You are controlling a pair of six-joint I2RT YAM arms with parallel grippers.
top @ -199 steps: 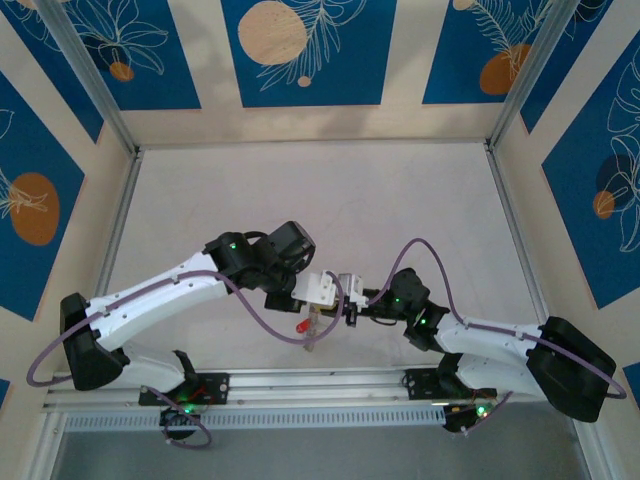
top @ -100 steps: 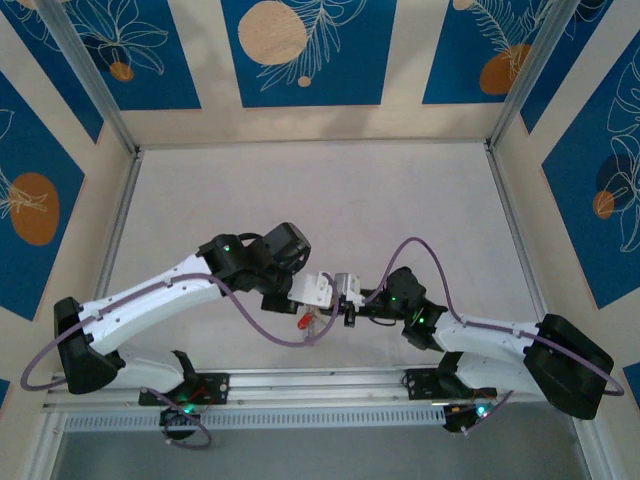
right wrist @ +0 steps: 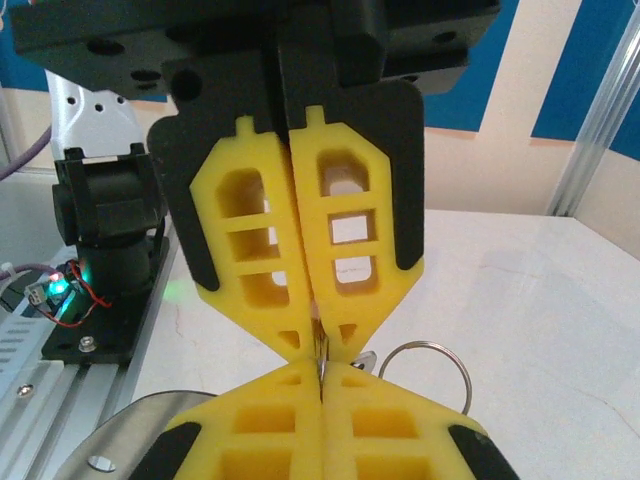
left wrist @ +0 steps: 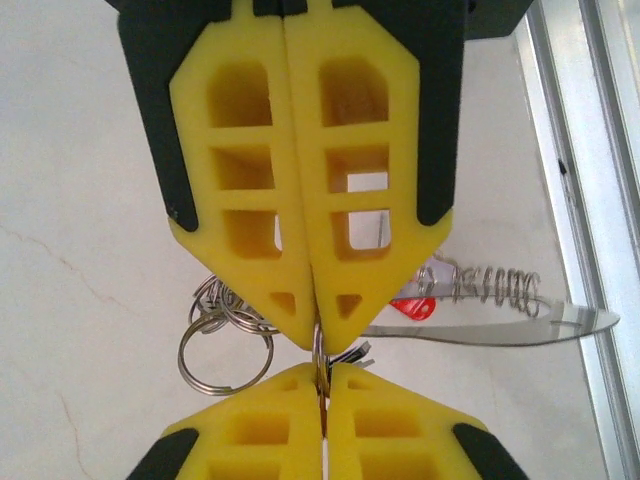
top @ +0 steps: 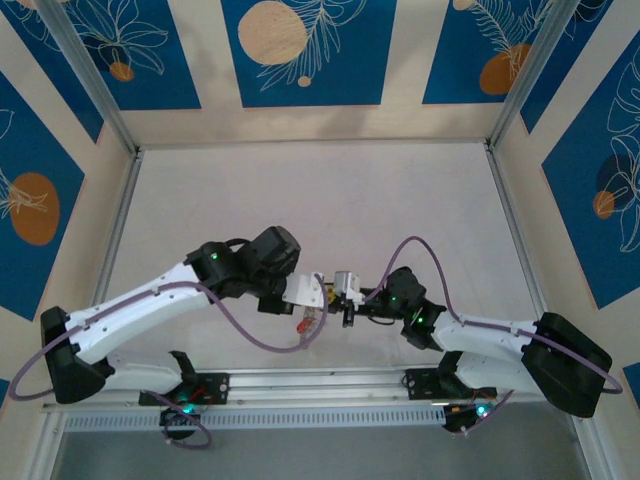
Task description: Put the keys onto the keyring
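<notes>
My left gripper [left wrist: 314, 338] and right gripper [left wrist: 325, 372] meet tip to tip well above the table near its front edge. Both are shut on the same thin metal keyring [left wrist: 320, 358], seen edge-on between the yellow fingertips. From the right wrist, the right gripper [right wrist: 320, 350] pinches the keyring [right wrist: 321, 351] against the left gripper [right wrist: 322, 372]. A cluster of small split rings [left wrist: 222, 391] hangs to one side. On the other side lie a silvery key blade [left wrist: 500, 328], a red tag [left wrist: 412, 309] and a coiled wire [left wrist: 495, 285]. From above, the bundle [top: 310, 322] dangles below both grippers.
An aluminium rail [top: 320, 380] runs along the table's front edge, close to the bundle. The rail [left wrist: 590, 150] shows to the right of the left fingers. The left arm's base [right wrist: 100, 250] with a green light stands behind the right fingers. Open white tabletop [top: 320, 200] stretches behind.
The right gripper has closed onto the ring. Both grippers and the bundle have drifted slightly left and toward the front rail, with the left arm swinging lower.
</notes>
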